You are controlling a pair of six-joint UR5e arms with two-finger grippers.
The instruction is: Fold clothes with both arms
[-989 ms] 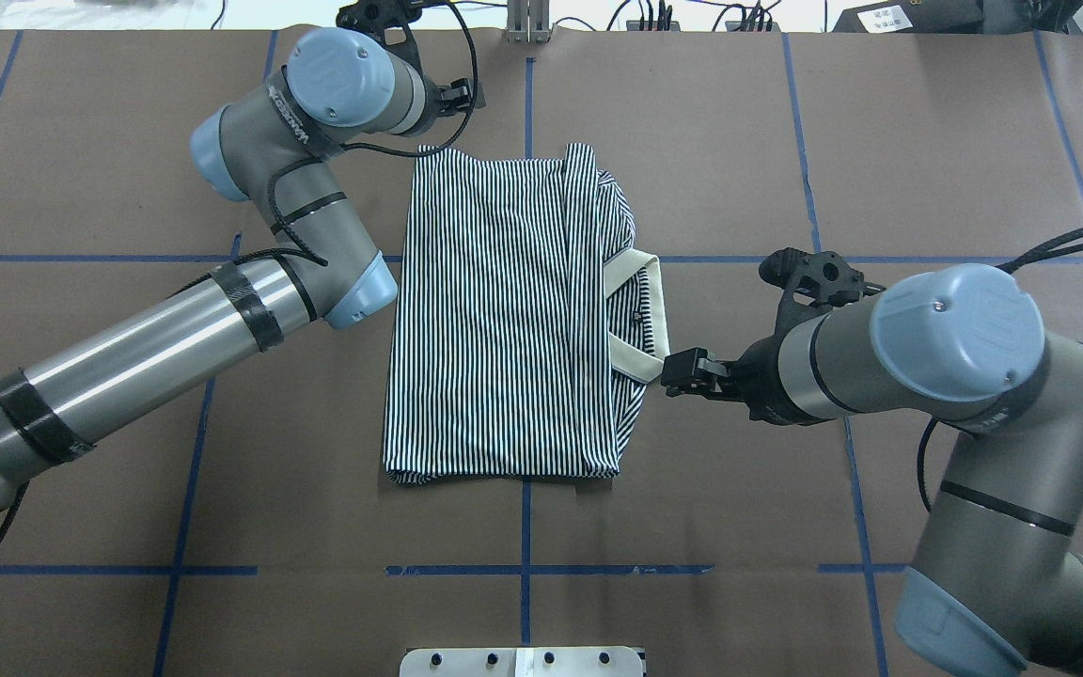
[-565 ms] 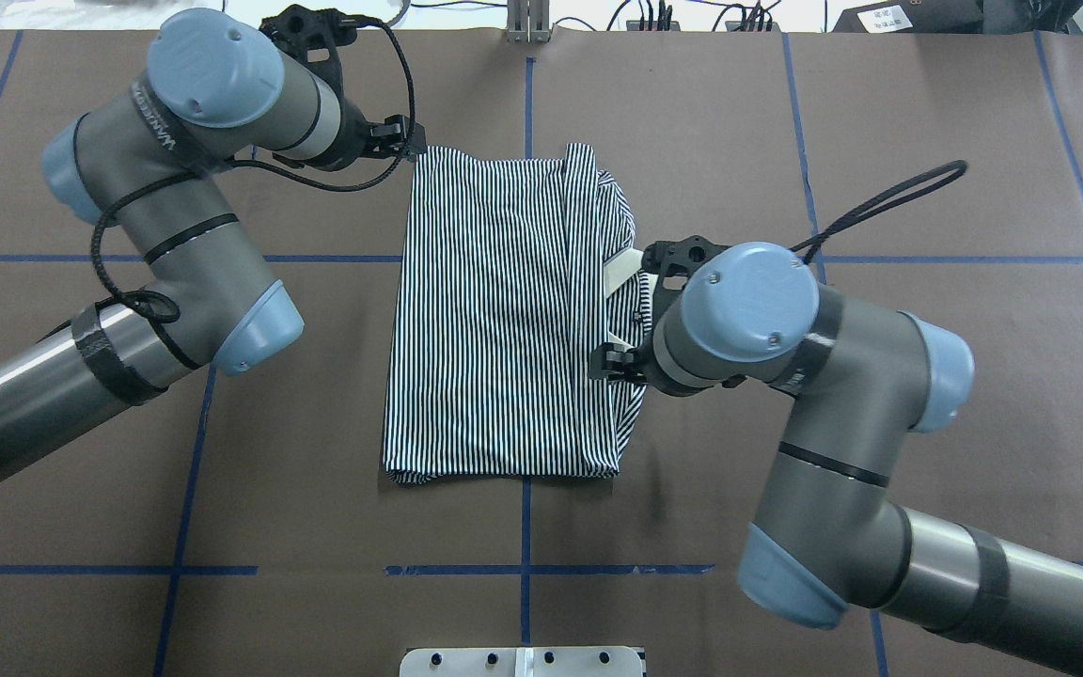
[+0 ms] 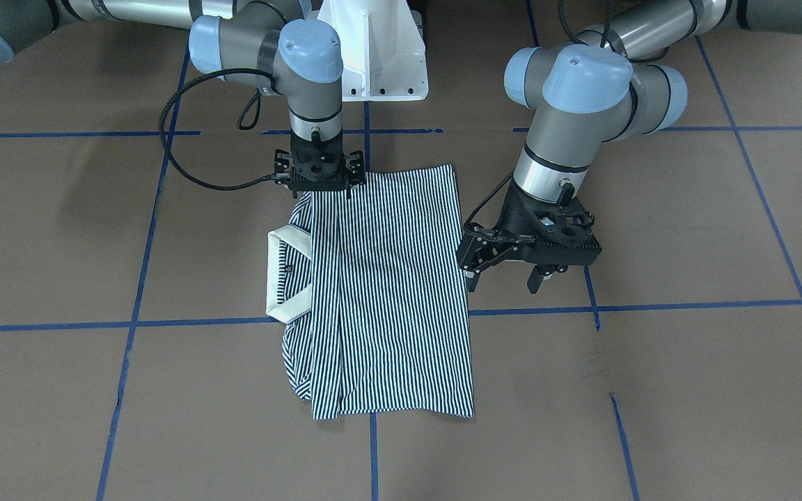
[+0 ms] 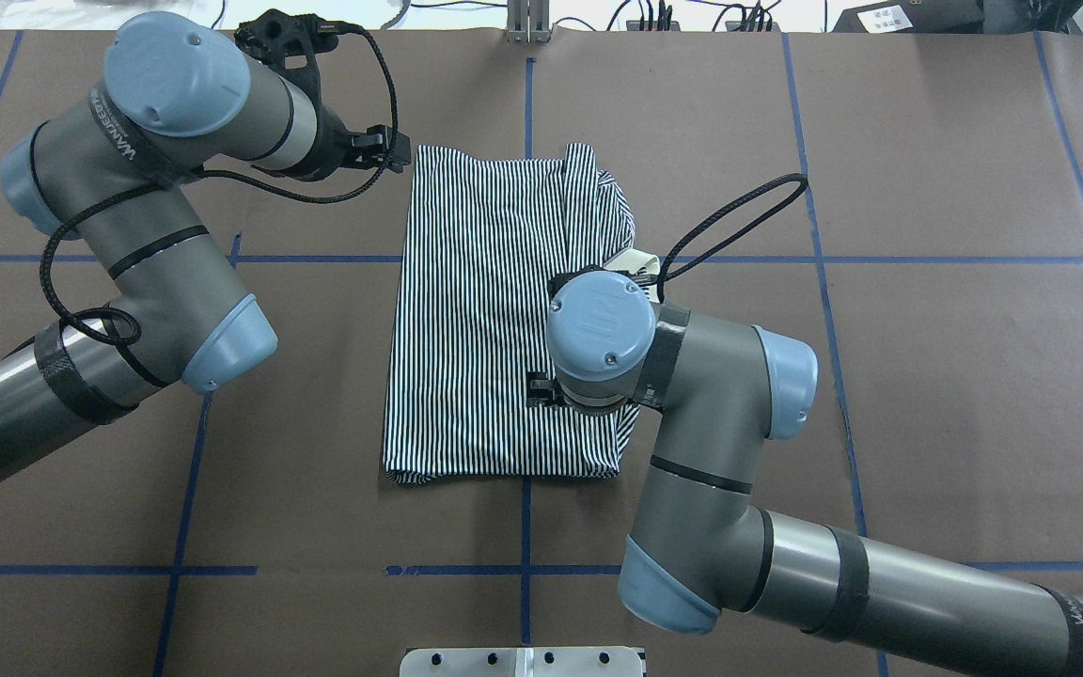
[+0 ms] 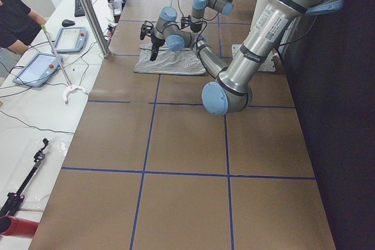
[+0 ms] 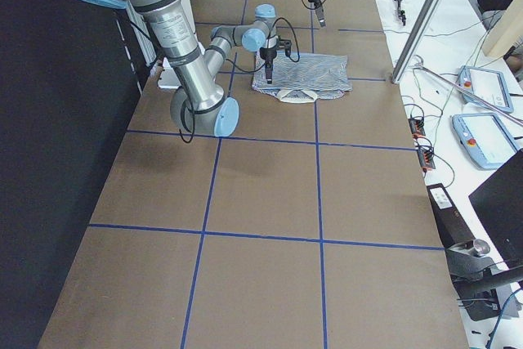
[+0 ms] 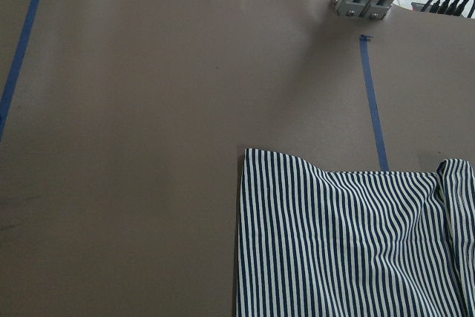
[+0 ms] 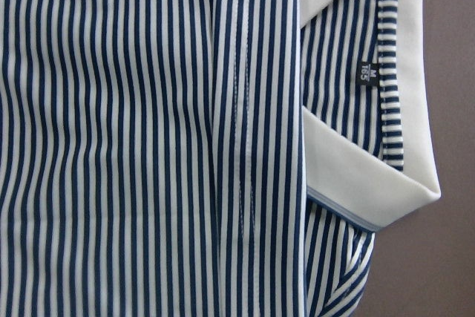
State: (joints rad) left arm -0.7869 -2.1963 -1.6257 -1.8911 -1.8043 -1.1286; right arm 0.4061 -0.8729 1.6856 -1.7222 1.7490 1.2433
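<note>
The striped polo shirt (image 4: pixel 494 310) lies folded into a tall rectangle at the table's middle. Its cream collar (image 3: pixel 291 308) sticks out on the robot's right side, and the right wrist view shows the collar (image 8: pixel 415 109) and a size tag from close above. My right gripper (image 3: pixel 317 191) points down over the shirt's near edge beside the collar, open and holding nothing. My left gripper (image 3: pixel 502 282) hangs open and empty above the table, just off the shirt's left edge near its far corner (image 7: pixel 249 157). No fingers show in either wrist view.
Blue tape lines (image 4: pixel 523 569) grid the brown table cover. The white pedestal base (image 3: pixel 373 56) stands behind the shirt. A metal plate (image 4: pixel 523 661) sits at the near edge and an aluminium post (image 4: pixel 527 23) at the far edge. A person (image 5: pixel 14 21) and tablets (image 5: pixel 38 68) are beyond the far edge.
My right arm has swung left from beyond the collar to above the shirt's right half. My left arm has drawn back left, away from the shirt's far left corner.
</note>
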